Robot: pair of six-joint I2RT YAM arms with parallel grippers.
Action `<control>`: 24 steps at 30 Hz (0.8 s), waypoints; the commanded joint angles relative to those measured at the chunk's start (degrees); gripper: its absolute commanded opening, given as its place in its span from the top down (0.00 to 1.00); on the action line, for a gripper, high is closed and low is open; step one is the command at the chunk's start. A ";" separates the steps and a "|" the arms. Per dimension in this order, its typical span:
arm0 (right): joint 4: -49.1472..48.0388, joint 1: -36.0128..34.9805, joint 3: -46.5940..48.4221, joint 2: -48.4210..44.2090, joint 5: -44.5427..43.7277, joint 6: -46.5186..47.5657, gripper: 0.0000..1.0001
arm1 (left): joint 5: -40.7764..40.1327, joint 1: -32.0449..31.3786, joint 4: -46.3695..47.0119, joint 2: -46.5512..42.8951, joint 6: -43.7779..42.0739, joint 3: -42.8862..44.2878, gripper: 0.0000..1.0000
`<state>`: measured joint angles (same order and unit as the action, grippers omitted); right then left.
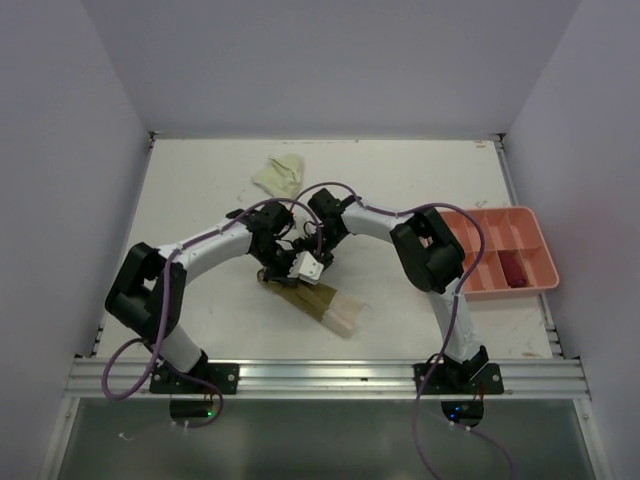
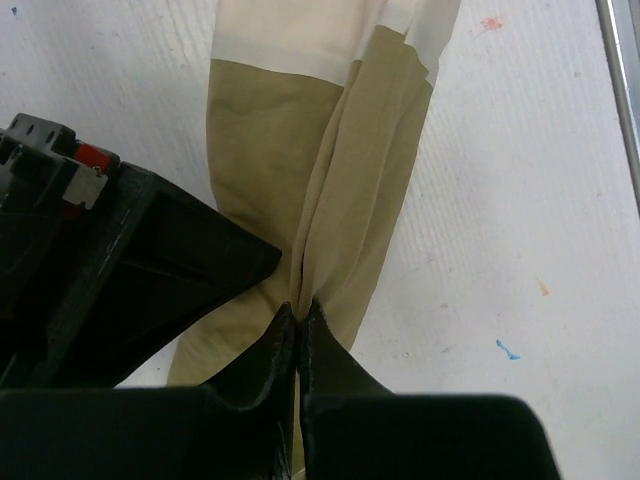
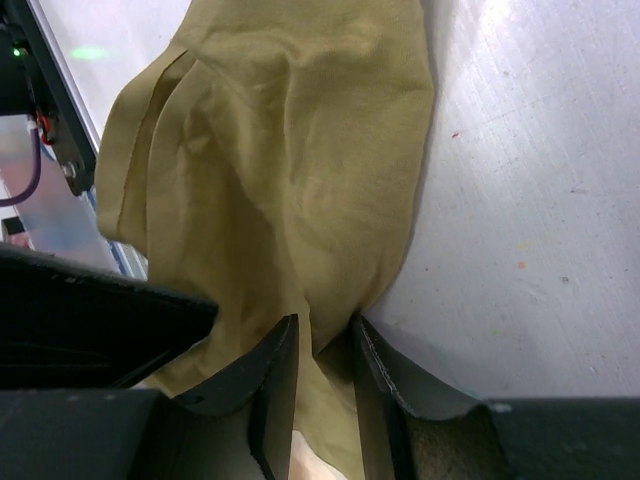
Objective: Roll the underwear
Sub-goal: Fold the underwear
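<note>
Setting: a white bench (image 1: 200,180), flecked with small paint marks, is enclosed on three sides by pale lilac-grey walls (image 1: 330,60). A metal rail (image 1: 330,375) is fixed along its near edge.
Main garment: the olive-tan underwear (image 1: 302,294) is laid at centre-front of the bench, between the left arm (image 1: 200,243) and the right arm (image 1: 385,218). Its near-right end is cream.
Left grip: the left jaws are pressed together, and a raised fold of the olive-tan underwear is pinched at their tips.
Right grip: the right jaws are held slightly apart and are placed around a gathered bunch of the same garment, with creases fanning out from the jaws.
Elsewhere: the pale yellow-green underwear (image 1: 278,175) is left crumpled at the far side of the bench, well apart from both jaws. The dark red underwear (image 1: 516,270) is seen in a near-right compartment of the salmon-pink tray (image 1: 505,292) at the right edge.
Count: two arms, one tray and three cloth pieces are seen, one each in olive-tan with cream, yellow-green and dark red.
</note>
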<state>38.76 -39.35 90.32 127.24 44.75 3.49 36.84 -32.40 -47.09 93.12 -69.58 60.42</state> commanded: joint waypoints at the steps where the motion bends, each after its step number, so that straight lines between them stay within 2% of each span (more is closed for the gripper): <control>1: 3.06 0.24 1.34 0.64 0.25 2.92 0.67 | -0.98 -0.29 1.47 1.71 0.50 1.80 1.00; 8: 6.14 3.67 5.82 -1.73 -0.81 3.98 0.61 | -1.16 -0.29 1.47 2.41 -0.29 0.66 1.00; 13: 7.91 5.16 8.99 -0.77 -0.45 4.86 0.62 | -1.24 -0.29 1.30 2.50 -0.64 0.75 1.00; 20: 6.59 4.90 8.03 3.97 0.42 4.69 0.81 | -1.77 -0.29 0.42 3.55 -0.73 2.85 1.00; 24: 6.15 4.64 6.89 5.56 0.77 5.04 0.83 | -1.42 -0.03 0.25 4.26 -0.29 4.17 1.00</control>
<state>44.45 -34.33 97.69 131.57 44.51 7.62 35.27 -32.40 -46.92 96.68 -69.65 61.93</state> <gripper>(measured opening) 0.177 0.018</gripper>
